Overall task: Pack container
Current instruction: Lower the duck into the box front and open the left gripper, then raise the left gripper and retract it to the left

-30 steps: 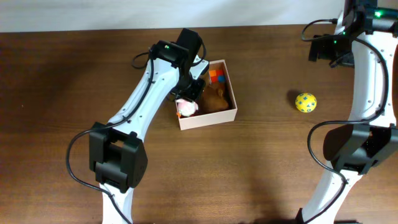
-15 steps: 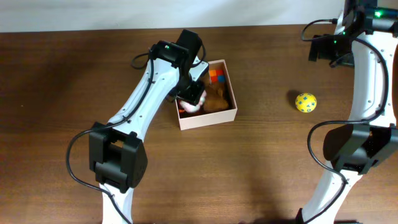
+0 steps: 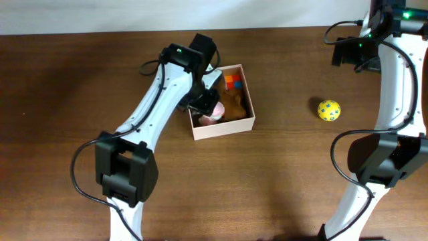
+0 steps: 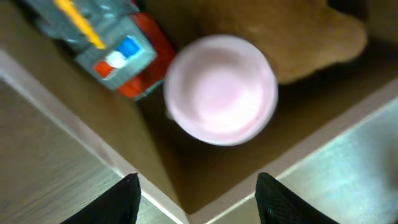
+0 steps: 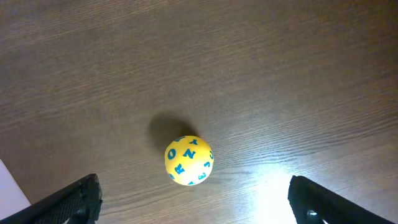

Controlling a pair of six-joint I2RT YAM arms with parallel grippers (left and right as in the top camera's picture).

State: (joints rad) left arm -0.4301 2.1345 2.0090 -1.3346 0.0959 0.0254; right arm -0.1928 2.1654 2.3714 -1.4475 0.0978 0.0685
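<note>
- The container [image 3: 224, 128] sits on the brown table [image 3: 67, 100].
- The left gripper [image 4: 199, 199] hangs over the container's corner, fingers apart and empty, with a pink round toy [image 4: 221, 89] lying inside below.
- The right gripper [image 5: 196, 199], spread wide, hovers well right of the container above a yellow ball [image 3: 328, 110].

Round toy [image 4: 221, 87] is sitting in container [image 4: 155, 168] corner, just ahead of left gripper [image 4: 202, 202] jaws. Block toy [image 4: 118, 56] is lying to its left, plush [image 4: 298, 37] to its right. Ball [image 5: 188, 160] is lying on table [image 5: 249, 62], ahead of and midway between right gripper [image 5: 199, 202] jaws.

2 white-black arms [image 3: 154, 107], probably green LEDs [image 3: 178, 49].
</note>
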